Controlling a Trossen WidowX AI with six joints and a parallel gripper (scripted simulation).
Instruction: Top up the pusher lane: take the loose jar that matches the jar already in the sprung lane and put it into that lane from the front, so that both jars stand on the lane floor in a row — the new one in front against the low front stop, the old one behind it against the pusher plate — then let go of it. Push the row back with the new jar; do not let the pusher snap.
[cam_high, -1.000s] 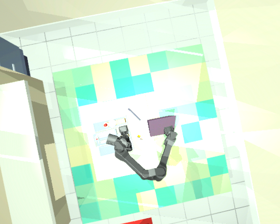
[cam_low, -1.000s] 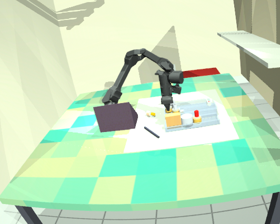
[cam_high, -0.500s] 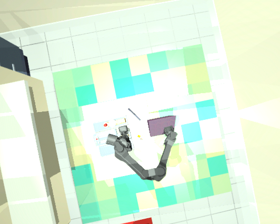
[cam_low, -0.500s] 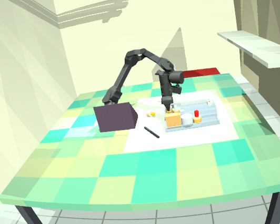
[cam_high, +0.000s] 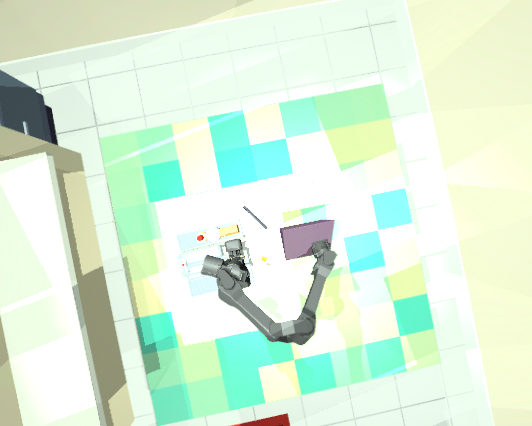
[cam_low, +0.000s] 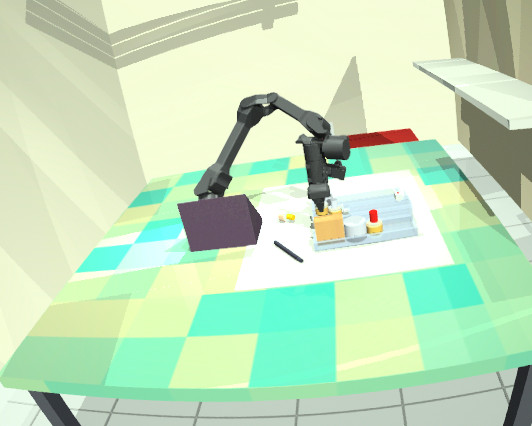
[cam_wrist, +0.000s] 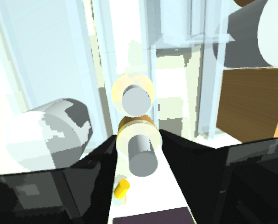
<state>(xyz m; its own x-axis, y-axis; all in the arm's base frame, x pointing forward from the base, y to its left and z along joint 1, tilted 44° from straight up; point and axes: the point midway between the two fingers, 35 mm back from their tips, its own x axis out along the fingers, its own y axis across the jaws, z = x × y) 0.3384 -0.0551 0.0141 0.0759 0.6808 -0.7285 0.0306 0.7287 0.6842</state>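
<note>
Checkered table (cam_low: 280, 345); end effector (cam_wrist: 140, 145) clamped on jar (cam_wrist: 138, 145), matching jar (cam_wrist: 135, 96) ahead in lane.

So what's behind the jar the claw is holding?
Behind the held jar in the gripper stands a matching grey-lidded jar in the same lane. The pusher plate behind it is hidden.

My gripper (cam_wrist: 137, 135) holds the pale jar with grey lid (cam_wrist: 138, 148) over the clear plastic lane rack (cam_low: 395, 225). The second matching jar (cam_wrist: 133, 95) stands just behind it. The orange box (cam_low: 328, 226) is beside; the dark purple block (cam_low: 218, 222) well apart.
</note>
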